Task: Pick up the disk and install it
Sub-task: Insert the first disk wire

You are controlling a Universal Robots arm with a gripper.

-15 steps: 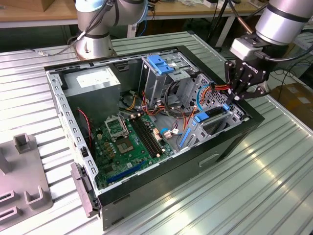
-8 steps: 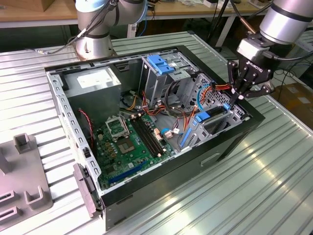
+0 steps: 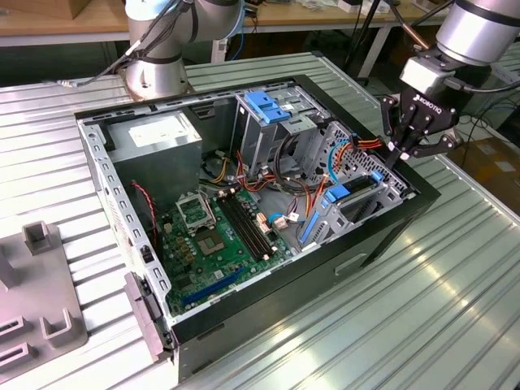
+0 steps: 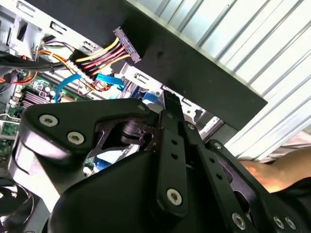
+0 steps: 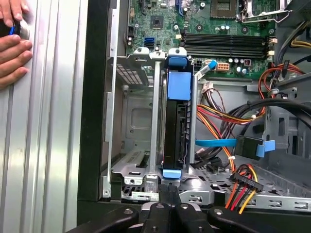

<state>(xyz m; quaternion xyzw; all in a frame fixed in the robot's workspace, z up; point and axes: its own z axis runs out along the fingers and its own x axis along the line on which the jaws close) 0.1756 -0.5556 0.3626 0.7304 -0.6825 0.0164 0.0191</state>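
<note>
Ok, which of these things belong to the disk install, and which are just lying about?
In the job: the disk, sitting in the drive cage; the end effector, close to its end.
Lying about: grey fixture on the table beside the case; power-supply box; a person's hand on the table.

disk [image 5: 175, 128] in drive cage [image 5: 131, 121] — pincer [image 5: 169, 191] near

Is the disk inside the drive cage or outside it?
Inside. In the first wrist view the disk stands on edge between the metal walls of the drive cage. Fully seated: cannot tell.
</note>
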